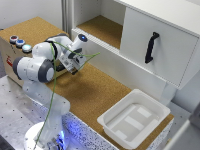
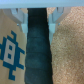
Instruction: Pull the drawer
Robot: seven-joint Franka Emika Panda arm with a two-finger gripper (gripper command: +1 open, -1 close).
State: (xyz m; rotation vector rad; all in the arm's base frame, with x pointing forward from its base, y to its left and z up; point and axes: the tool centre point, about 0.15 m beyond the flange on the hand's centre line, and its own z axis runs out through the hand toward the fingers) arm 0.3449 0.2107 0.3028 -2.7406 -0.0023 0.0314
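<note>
Drawer (image 1: 107, 57): tan front with a dark handle, in the cork-topped box at the exterior view's left. Long, low, plain white panel running along the bottom of the white cabinet (image 1: 165, 15), just above the cork-covered worktop (image 1: 90, 90), slanting from the upper middle of the exterior view down toward its right. Above its upper end, an open compartment (image 1: 102, 27) with a cork-lined floor. Beside that compartment, toward the exterior view's right, a large squarish white door (image 1: 155, 45) with a black vertical handle (image 1: 151, 47).

Claw (image 1: 74, 70) at the end of the white Franka arm (image 1: 37, 67), low over the cork worktop, close in front of the drawer; contact with the handle cannot be told from the exterior view. Green cable (image 1: 55, 90) hanging along the arm from the wrist down toward the base.

In the wrist view, two pale fingers (image 2: 19, 16) set apart, with a dark ribbed band (image 2: 37, 50) running between them and on through the frame. Claw moderately wide, the dark ribbed handle clamped between the fingers. Cork surface on one side of the dark band, tan surface with a blue blocky pattern (image 2: 10, 52) on the other.

White plastic tub (image 1: 134, 119) resting on the worktop near its edge at the exterior view's lower right, well apart from the claw. Three round buttons (image 1: 20, 43) on a box at the exterior view's left.
</note>
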